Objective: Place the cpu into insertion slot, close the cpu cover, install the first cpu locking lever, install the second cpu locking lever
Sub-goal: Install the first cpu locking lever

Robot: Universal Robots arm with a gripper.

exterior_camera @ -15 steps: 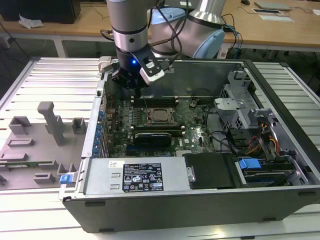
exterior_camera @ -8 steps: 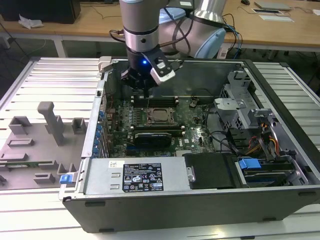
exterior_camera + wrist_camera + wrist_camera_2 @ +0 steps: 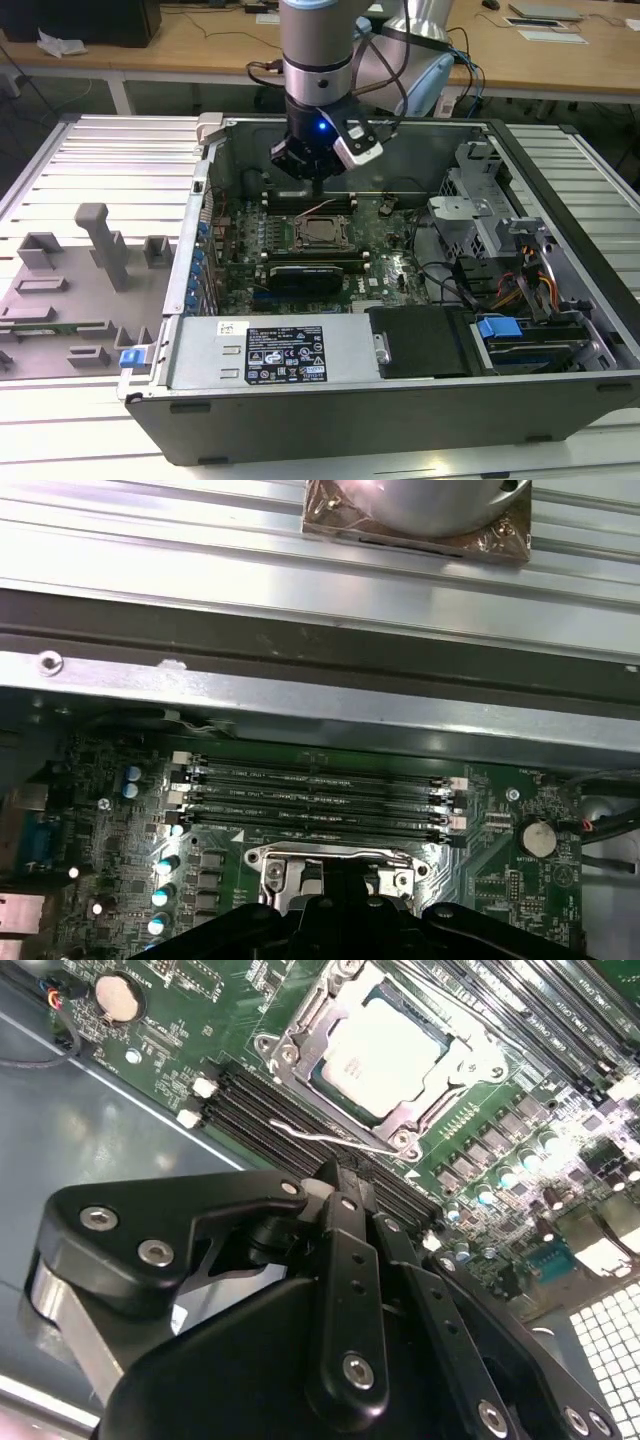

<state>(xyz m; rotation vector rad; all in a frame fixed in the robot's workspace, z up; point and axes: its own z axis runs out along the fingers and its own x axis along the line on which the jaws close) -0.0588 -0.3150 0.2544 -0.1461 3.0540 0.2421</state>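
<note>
The pincer (image 3: 345, 1175) hangs inside the open computer case (image 3: 400, 400), its black fingers (image 3: 345, 1260) drawn together with nothing seen between them. Just past their tips a thin wire locking lever (image 3: 315, 1136) stands clear of the insertion slot (image 3: 400, 1140). The cpu (image 3: 385, 1055) lies seated in that slot, with the cpu cover (image 3: 300, 1035) flat around it. Beyond, in the first wrist view, run long black memory slots (image 3: 315, 790). The case rests on a ribbed metal bench (image 3: 100, 150)
</note>
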